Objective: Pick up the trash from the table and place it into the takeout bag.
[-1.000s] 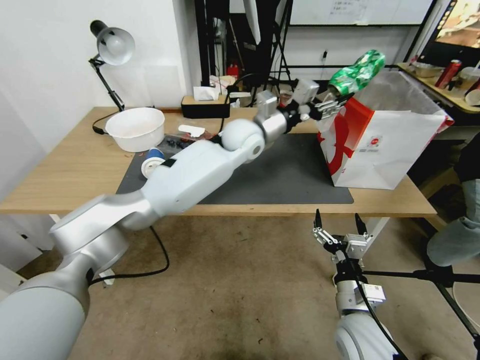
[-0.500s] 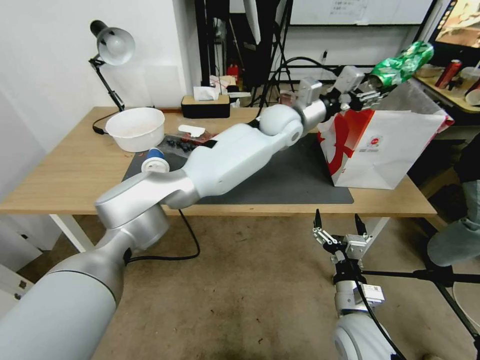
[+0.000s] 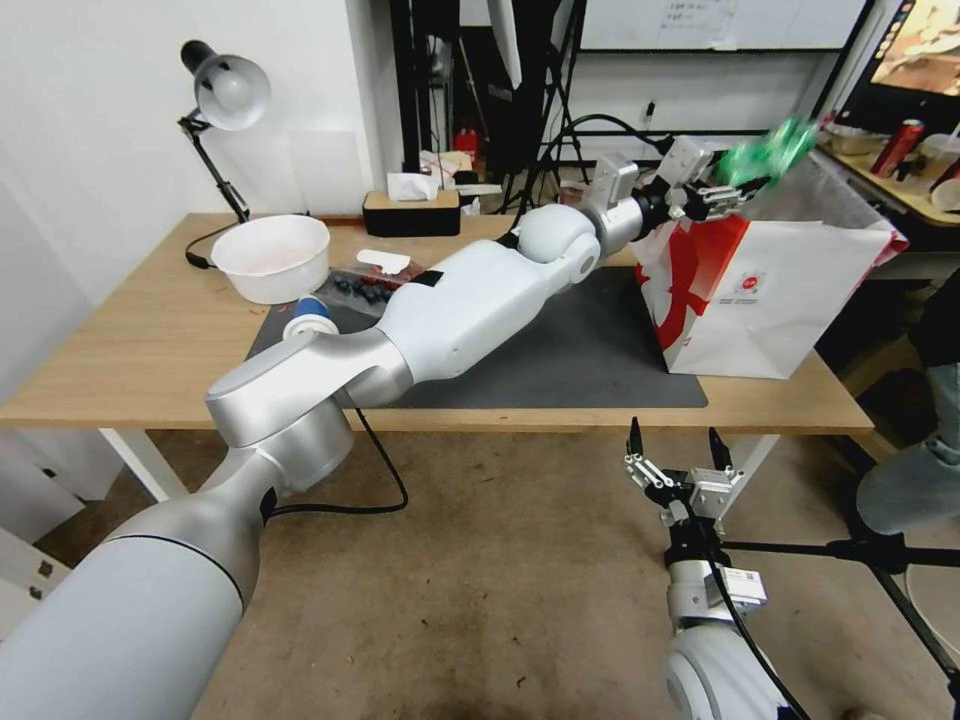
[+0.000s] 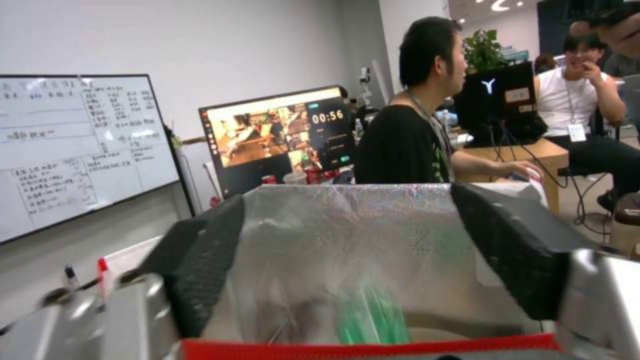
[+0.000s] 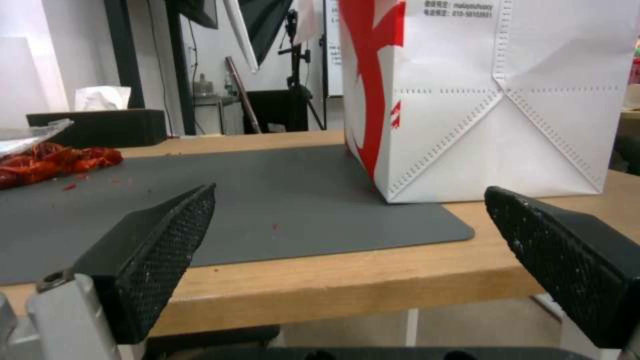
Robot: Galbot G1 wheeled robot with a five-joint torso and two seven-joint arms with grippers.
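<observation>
Light-wood table [image 3: 120,340], right end: left gripper [image 3: 722,188] spread wide above white-and-red paper takeout bag [image 3: 790,300], crushed green can [image 3: 765,155] released; right gripper [image 3: 675,445] parked wide open below near edge.

The left gripper [image 3: 728,185] is opening over the mouth of the takeout bag [image 3: 775,290], its fingers [image 4: 200,265] now spread where they were clamped a moment ago. The crushed green can [image 3: 768,152] is leaving them and dropping as a green blur toward the bag's opening. The left arm is easing back slightly from its farthest reach.
</observation>
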